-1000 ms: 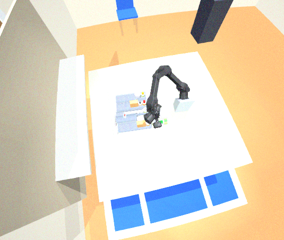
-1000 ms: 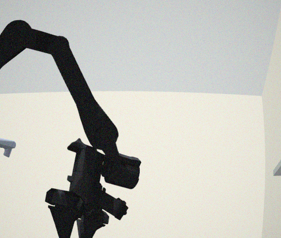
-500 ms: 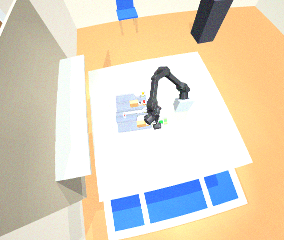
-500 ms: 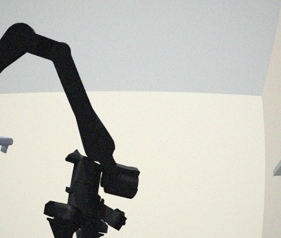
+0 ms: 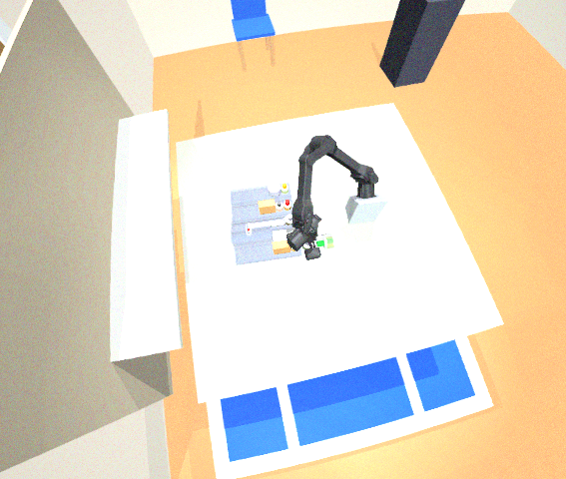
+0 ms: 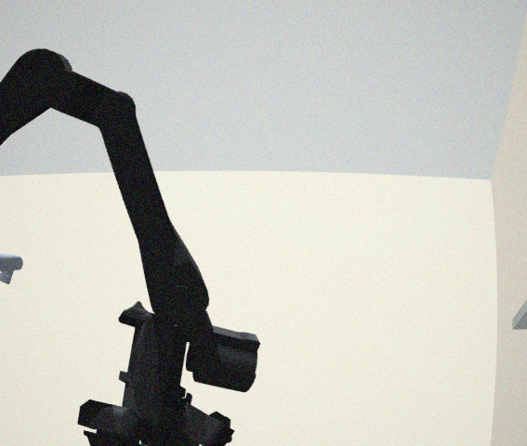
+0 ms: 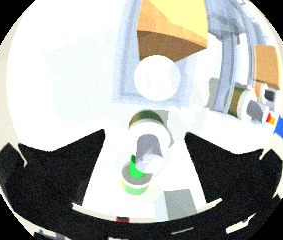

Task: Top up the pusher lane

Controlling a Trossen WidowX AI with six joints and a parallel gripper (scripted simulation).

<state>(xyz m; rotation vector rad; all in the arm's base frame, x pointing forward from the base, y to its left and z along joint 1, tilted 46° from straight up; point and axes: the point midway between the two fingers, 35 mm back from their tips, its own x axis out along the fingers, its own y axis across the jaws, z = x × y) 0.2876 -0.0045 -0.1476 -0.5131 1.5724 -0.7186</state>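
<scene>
My gripper (image 7: 146, 134) is open and empty, pointing down over a loose jar in the wrist view. This jar (image 7: 148, 122) has an olive band and a pale grey top, and stands between and below the fingertips. A similar olive-banded jar (image 7: 240, 102) stands in a lane at the right of the wrist view. That lane has a long white bar (image 5: 268, 225) in the top view; its pusher plate and front stop are not clear. The arm covers much of the loose jar in the top view. The fingertips are below the frame in the exterior view.
A green-capped jar (image 7: 135, 185) (image 5: 329, 240) stands close to the loose jar. A white-topped jar (image 7: 157, 77) stands before an orange block (image 7: 173, 27) in the adjacent lane. Red (image 5: 286, 203) and yellow (image 5: 284, 187) topped items stand by the farther lanes of the rack (image 5: 244, 253).
</scene>
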